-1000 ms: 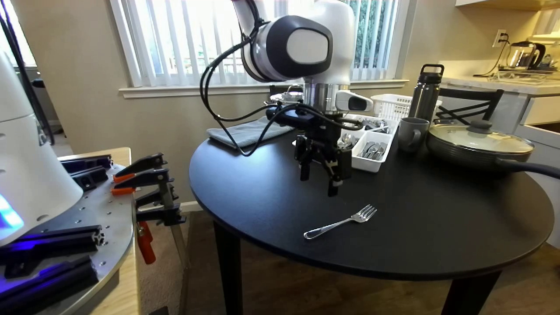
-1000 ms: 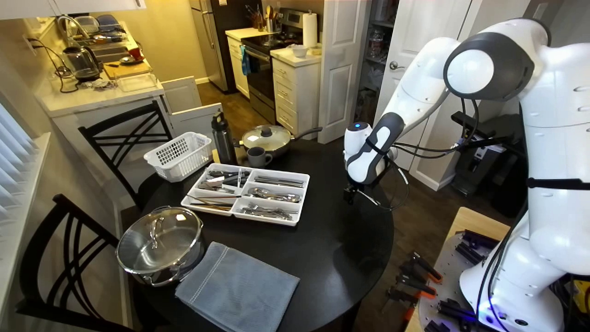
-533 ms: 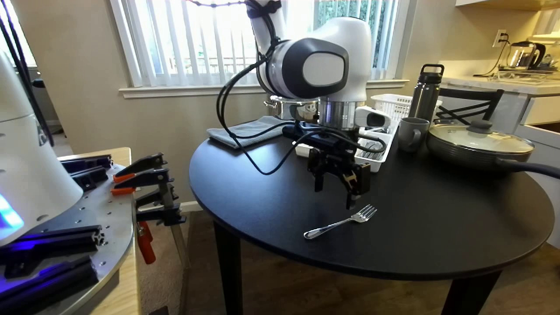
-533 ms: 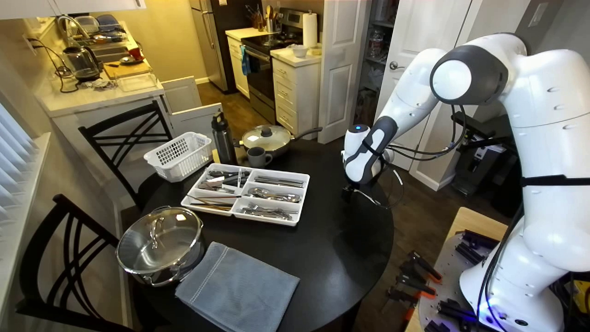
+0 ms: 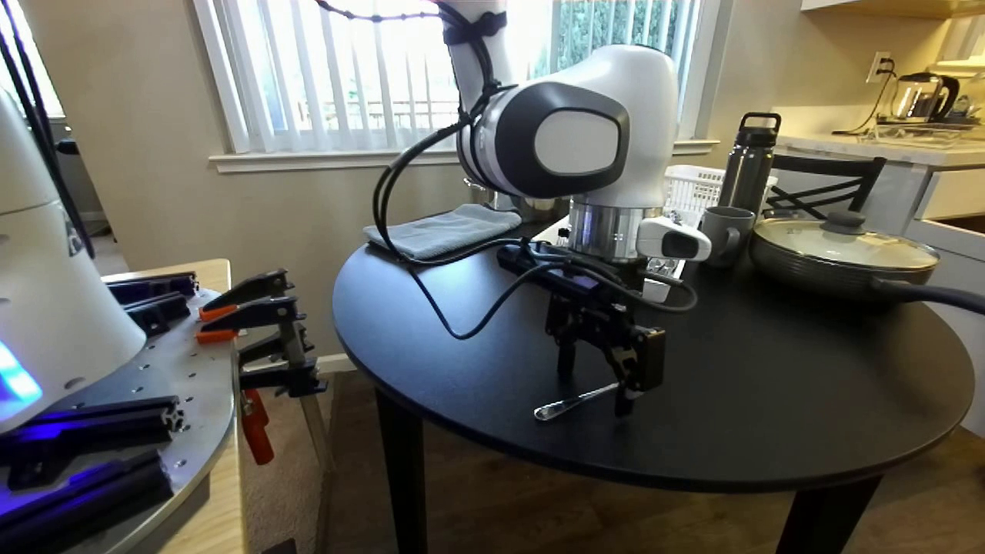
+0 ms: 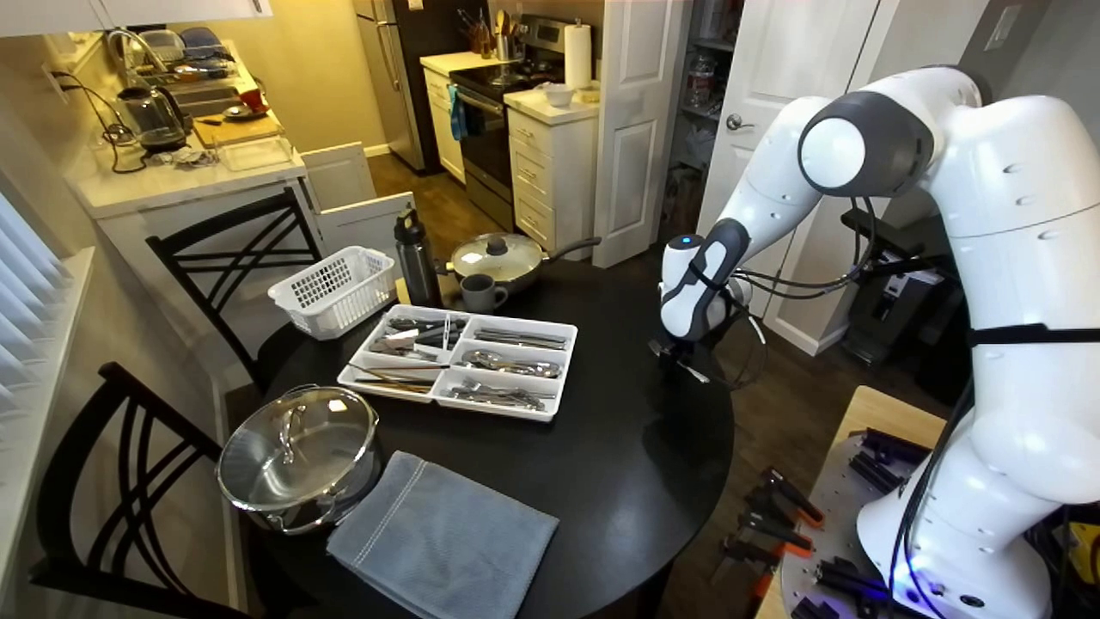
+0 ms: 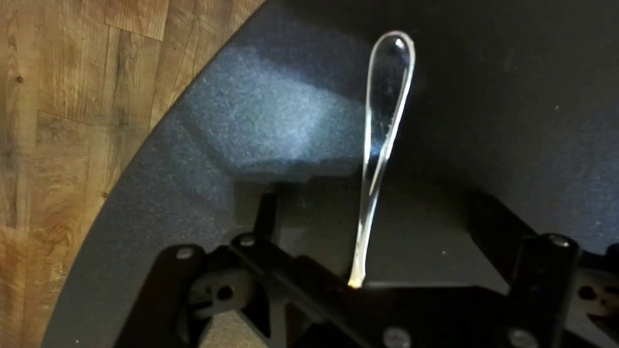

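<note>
"Since your gripper (image 5: 595, 388) stands spread astride the fork (image 7: 370, 193) near the table's edge (image 7: 140, 179), this looks like grasp alignment."
"What next?"
"Your next move likely calls for closing."

Black table (image 6: 601, 490) with tray (image 6: 491, 411), cloth (image 6: 443, 533), probable fork (image 7: 378, 147)

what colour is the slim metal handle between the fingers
The slim metal handle is silver, clearest in wrist view.
</note>
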{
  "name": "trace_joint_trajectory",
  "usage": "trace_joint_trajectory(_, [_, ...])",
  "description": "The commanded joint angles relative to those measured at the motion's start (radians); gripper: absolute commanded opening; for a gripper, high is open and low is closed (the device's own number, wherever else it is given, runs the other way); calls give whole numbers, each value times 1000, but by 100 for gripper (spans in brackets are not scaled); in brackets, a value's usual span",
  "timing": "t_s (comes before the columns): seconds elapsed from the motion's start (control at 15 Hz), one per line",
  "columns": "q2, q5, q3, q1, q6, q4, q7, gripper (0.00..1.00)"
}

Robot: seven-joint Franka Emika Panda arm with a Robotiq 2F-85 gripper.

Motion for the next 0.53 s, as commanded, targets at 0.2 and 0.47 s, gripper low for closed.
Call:
trace_joint_trajectory(0.2, [1, 42, 77, -65, 39, -17, -37, 61])
trace_joint_trajectory(0.47, [11, 50, 115, -96, 89, -12, -43, 35])
